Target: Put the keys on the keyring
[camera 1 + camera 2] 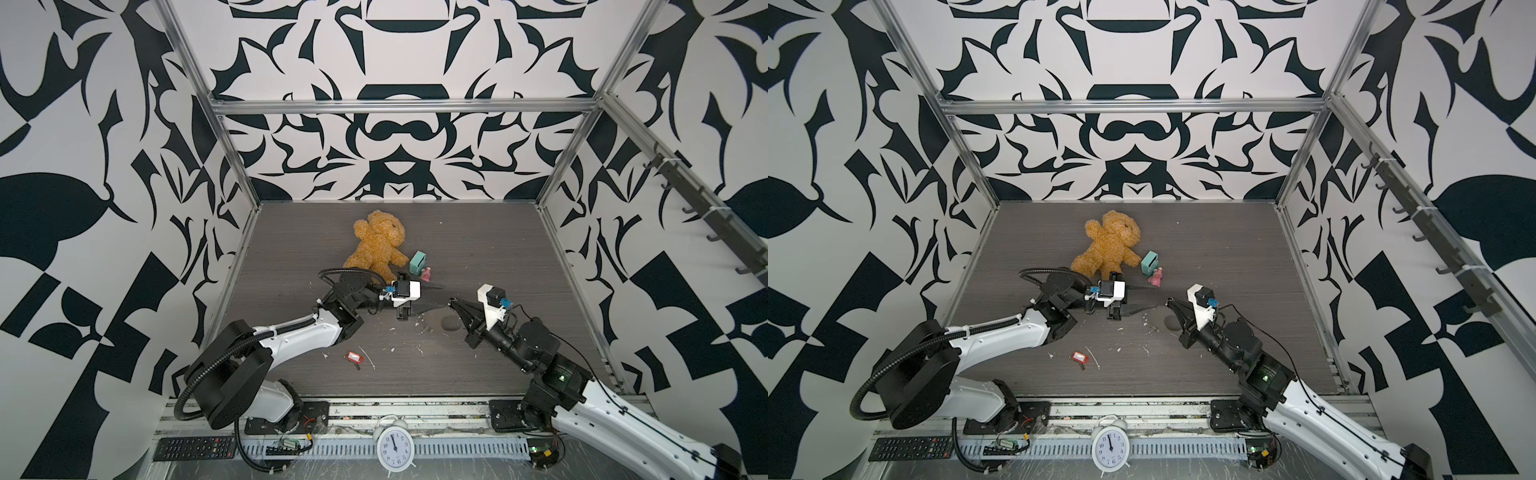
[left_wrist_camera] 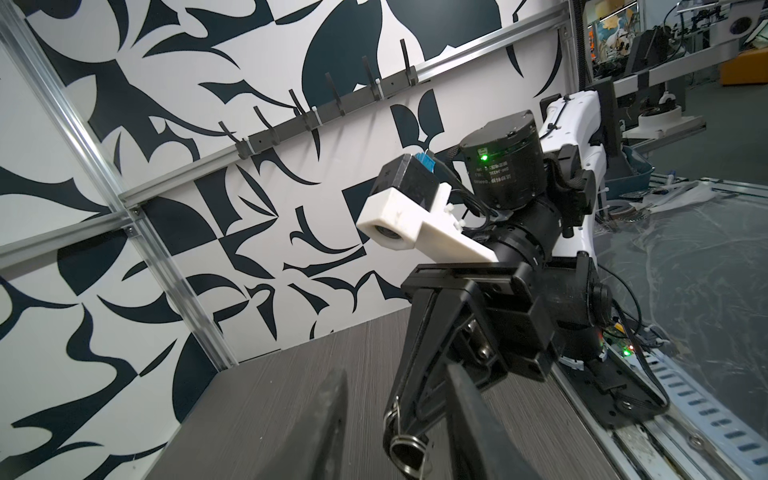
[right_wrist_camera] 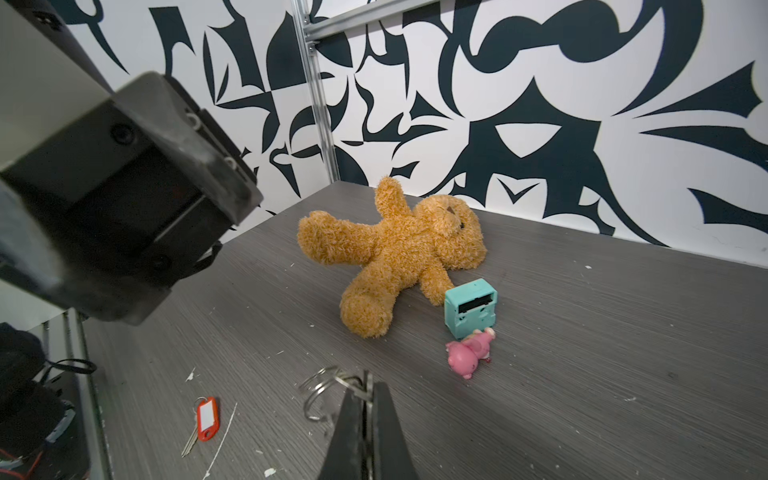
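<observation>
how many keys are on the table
1: a silver key with a red plastic tag lies loose on the grey table, near its front edge, left of centre; others may be hidden.

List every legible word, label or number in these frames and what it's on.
"12", "1", "2" and on round to "11": dial numerals on the white alarm clock, seen in both top views.
Motor sticker: printed lines in the left wrist view, upside down and too blurred to read.
Remote control: button markings too small to read.
Red key tag: the white label window looks blank.
</observation>
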Motion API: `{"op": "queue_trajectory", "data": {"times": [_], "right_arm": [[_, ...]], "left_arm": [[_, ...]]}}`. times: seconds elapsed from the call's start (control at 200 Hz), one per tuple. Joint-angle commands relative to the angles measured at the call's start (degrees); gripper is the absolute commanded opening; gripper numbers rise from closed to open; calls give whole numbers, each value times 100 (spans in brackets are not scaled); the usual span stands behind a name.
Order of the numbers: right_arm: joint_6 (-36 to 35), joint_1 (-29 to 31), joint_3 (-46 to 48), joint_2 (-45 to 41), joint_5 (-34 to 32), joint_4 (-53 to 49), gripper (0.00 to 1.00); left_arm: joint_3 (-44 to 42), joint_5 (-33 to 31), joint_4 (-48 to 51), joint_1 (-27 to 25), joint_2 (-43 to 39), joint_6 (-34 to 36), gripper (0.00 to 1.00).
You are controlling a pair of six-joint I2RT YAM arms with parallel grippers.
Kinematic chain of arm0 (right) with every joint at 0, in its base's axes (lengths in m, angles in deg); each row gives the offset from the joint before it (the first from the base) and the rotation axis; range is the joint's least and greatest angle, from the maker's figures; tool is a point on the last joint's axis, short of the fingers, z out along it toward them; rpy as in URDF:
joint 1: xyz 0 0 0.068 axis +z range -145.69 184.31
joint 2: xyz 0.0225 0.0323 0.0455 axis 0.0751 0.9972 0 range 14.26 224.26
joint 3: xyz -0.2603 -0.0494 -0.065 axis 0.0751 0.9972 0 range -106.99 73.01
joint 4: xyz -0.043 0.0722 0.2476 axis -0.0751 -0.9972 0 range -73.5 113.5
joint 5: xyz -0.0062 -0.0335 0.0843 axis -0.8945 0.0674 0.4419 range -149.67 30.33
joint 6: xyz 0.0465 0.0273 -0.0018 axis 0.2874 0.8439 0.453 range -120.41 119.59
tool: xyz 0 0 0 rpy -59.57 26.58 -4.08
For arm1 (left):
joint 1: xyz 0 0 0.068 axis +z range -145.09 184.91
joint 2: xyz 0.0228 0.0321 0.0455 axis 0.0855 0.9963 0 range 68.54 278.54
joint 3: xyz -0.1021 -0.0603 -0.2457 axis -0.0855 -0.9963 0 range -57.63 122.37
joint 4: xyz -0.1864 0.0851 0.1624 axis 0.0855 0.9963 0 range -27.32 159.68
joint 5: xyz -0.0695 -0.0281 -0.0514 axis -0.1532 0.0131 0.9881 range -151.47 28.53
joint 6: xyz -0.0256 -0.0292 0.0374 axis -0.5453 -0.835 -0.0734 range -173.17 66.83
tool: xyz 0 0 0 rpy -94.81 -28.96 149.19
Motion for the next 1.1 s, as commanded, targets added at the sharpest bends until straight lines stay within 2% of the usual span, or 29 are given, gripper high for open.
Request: {"op": "queue_trajectory", "data": {"times": [0.0,0.095,0.185,0.32,0.43,0.54,0.625,0.83,0.98,1.095], "right_arm": [[75,-4,-252,-45,-511,69,0],[98,-10,-296,35,-914,-24,0],[127,-12,-340,160,-1159,-53,0],[199,-3,-333,326,-1551,27,0],[304,-9,-269,343,-1930,118,0],[365,-5,-232,327,-2152,132,0],[372,-4,-268,360,-2164,79,0],[413,-11,-297,443,-2209,59,0],[492,-3,-316,522,-2301,68,0],[553,-13,-316,561,-2323,116,0]], "left_arm": [[276,-211,555,3,33,431,41],[470,-585,1323,3,0,824,41],[639,-999,1778,3,-20,896,44],[948,-1476,2304,3,-65,445,46],[1177,-1493,2764,3,-193,194,44],[924,-1745,2033,4,-220,-402,52],[908,-1651,1708,3,-115,-632,54],[1059,-1575,1698,3,95,-797,53],[1087,-1619,1818,3,99,-658,61],[1343,-1271,2577,3,132,-183,60]]}}
